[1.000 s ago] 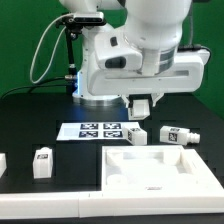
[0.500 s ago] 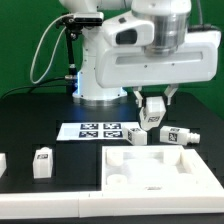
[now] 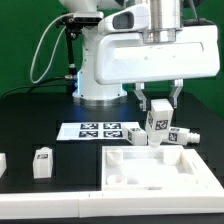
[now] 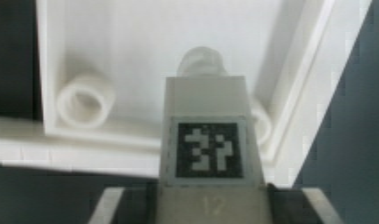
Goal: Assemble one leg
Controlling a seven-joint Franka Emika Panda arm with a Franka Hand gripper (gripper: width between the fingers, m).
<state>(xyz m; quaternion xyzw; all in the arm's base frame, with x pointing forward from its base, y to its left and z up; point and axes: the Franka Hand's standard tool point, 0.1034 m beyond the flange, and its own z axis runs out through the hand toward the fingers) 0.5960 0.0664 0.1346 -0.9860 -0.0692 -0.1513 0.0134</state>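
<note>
Leg [image 3: 157, 120], a white oblong block with code tags, hangs right of centre in the exterior frame, clamped in the robot's two-finger gripper [image 3: 158, 104]. Its long axis is roughly upright, with the peg end [image 4: 204, 62] pointing down at the large white rimmed panel [image 3: 150, 168] lower in the frame.

leg [image 4: 211, 135] — one end cropped, blurred

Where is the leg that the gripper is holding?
On the exterior view's right, the leg is clamped in the gripper, off the table, above and between a second leg and a third leg, over the white panel.
</note>
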